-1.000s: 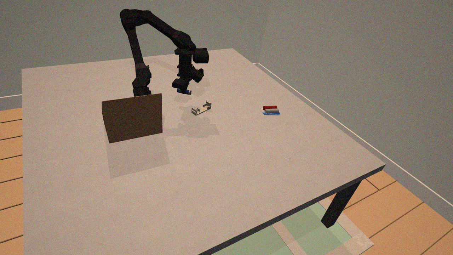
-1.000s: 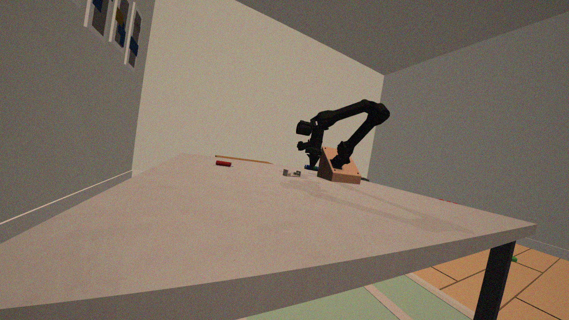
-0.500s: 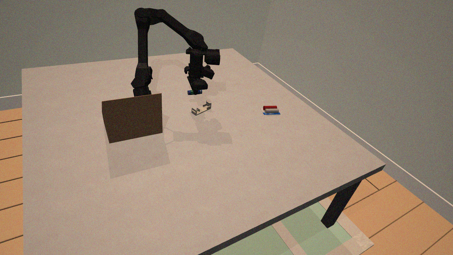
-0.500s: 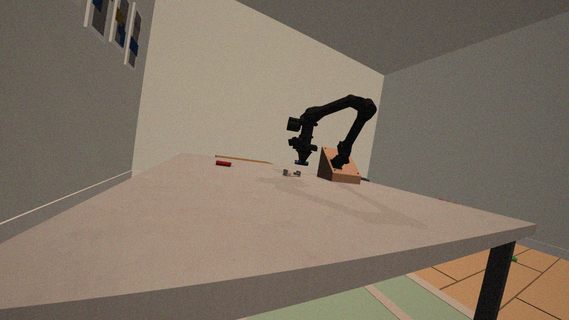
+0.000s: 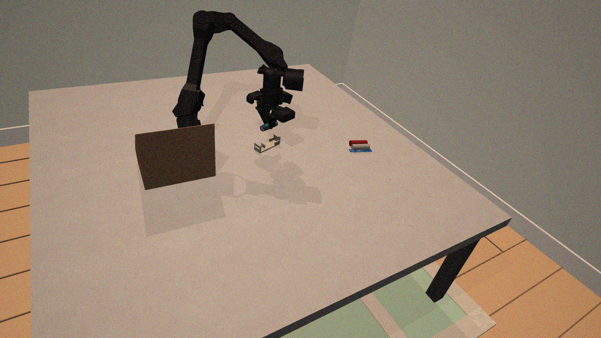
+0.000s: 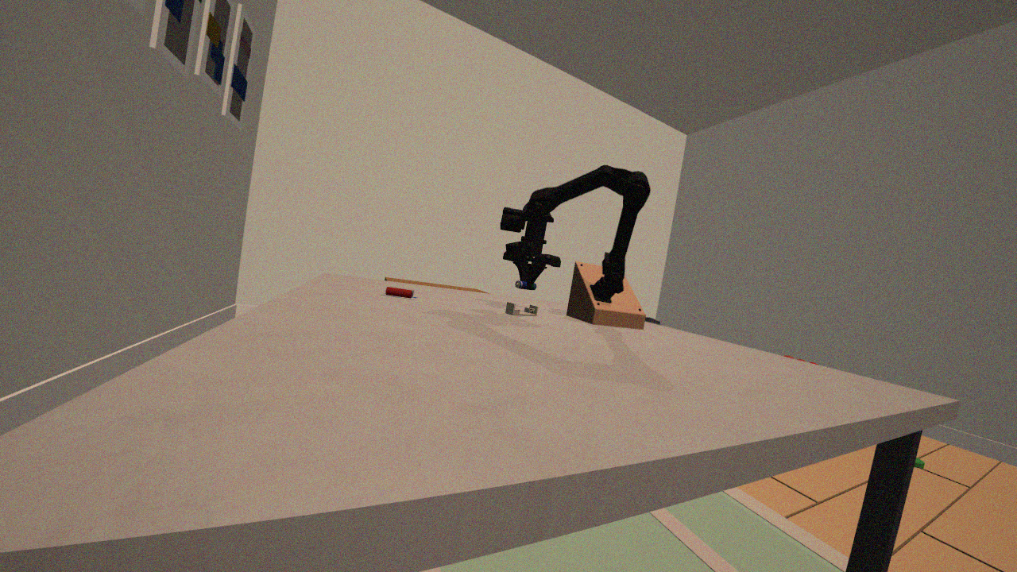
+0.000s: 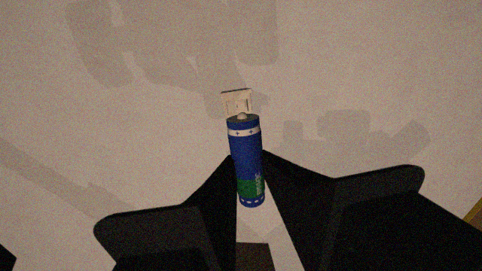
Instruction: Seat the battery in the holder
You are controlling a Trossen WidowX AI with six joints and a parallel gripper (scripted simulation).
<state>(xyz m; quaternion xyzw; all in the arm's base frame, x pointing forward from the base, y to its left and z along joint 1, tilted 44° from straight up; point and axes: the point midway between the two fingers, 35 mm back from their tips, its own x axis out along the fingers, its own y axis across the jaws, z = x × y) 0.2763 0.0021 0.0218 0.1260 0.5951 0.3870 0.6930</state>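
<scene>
My gripper [image 5: 271, 124] [image 6: 527, 283] [image 7: 246, 157] is shut on the blue and green battery [image 5: 264, 127] [image 6: 522, 284] [image 7: 245, 144], gripping it around its middle. The battery is in the air, roughly level, above the small pale holder [image 5: 268, 145] [image 6: 511, 308] [image 7: 236, 96]. A gap shows between them in the top and exterior views. In the wrist view the metal terminal and plus marks point up the image, toward the holder's one visible end wall. The rest of the holder, including its spring, is hidden behind the battery and fingers in that view.
A red cylinder [image 5: 358, 142] [image 6: 400, 292] and a grey cylinder [image 5: 361, 146] lie on a blue and white card to the holder's side. The arm's wedge-shaped base [image 5: 178, 159] [image 6: 618, 317] stands on the table [image 5: 210, 260] [image 6: 355, 412]. A thin wooden strip [image 6: 434, 284] lies behind the red cylinder.
</scene>
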